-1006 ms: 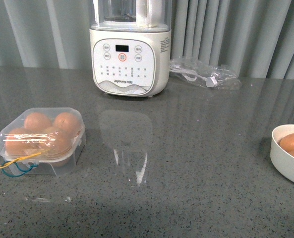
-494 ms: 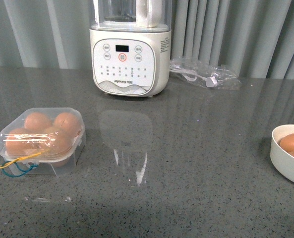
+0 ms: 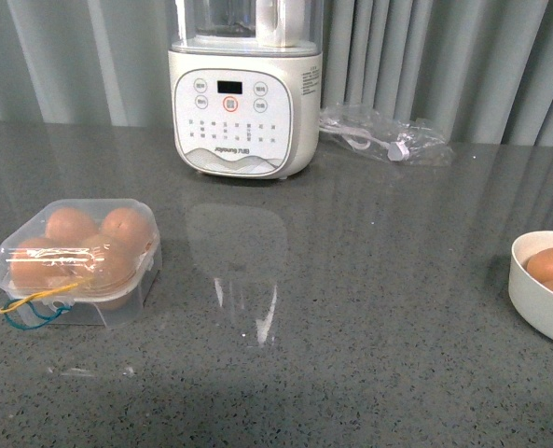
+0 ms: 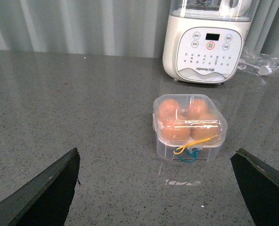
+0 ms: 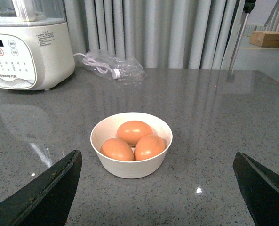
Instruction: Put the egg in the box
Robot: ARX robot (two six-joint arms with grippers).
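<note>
Clear, glossy plastic box (image 3: 76,261) at about 9 o'clock on the speckled grey stone countertop (image 3: 351,308), square with rounded corners, lid closed over four smooth orange-brown eggs (image 3: 71,227) seated in its clear base. Yellow and teal elastic cords (image 3: 34,308) looped at its near edge, trailing onto the counter. Same box in the left wrist view (image 4: 188,127), standing between and beyond the left gripper (image 4: 158,197), whose two dark, wedge-shaped fingers (image 4: 45,193) sit spread wide apart, holding nothing.

Cream, rounded blender base (image 3: 243,112) at 12 o'clock, smooth plastic with a printed button panel and a small dark display, clear jug above. Just to its right, toward 1 o'clock, a crinkled transparent bag (image 3: 383,138) with a white cord inside, lying flat before the pleated grey curtain (image 3: 444,65).

Round, matte white bowl (image 3: 542,289) at 3 o'clock, cut off by the frame edge in the front view. Seen whole from the right wrist (image 5: 131,144): three more eggs nestled together, the topmost egg (image 5: 134,132) resting against the two others. Right gripper (image 5: 158,197) likewise splayed open, dark fingers (image 5: 47,193) at either side of the bowl, well apart from it and empty.
</note>
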